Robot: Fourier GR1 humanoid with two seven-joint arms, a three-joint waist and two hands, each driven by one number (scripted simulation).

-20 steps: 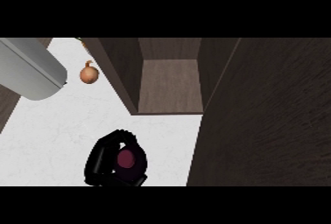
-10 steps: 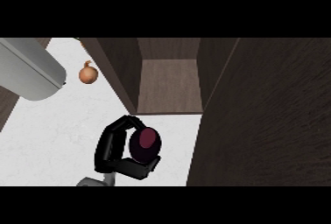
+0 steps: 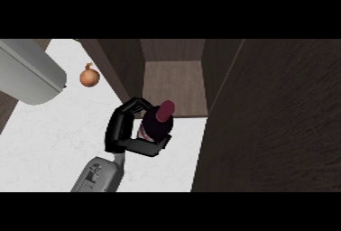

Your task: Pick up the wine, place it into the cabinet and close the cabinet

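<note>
Wine bottle (image 3: 160, 121) sits in the left hand (image 3: 133, 135), fingers curled around its body, neck tilted toward the open cabinet (image 3: 174, 85) just ahead of the hand. Onion (image 3: 90, 76) lies ahead-left of the hand on the white counter (image 3: 47, 144), well apart.

The counter (image 3: 53, 149) looks like smooth white stone with faint grey veining. The cabinet (image 3: 266, 126) shows dark matt wood with fine grain; its inner shelf (image 3: 174, 88) is a paler brown wood. The wine bottle (image 3: 160, 121) is dark, glossy glass with a maroon cap. The onion (image 3: 89, 76) has smooth orange-brown skin.
</note>
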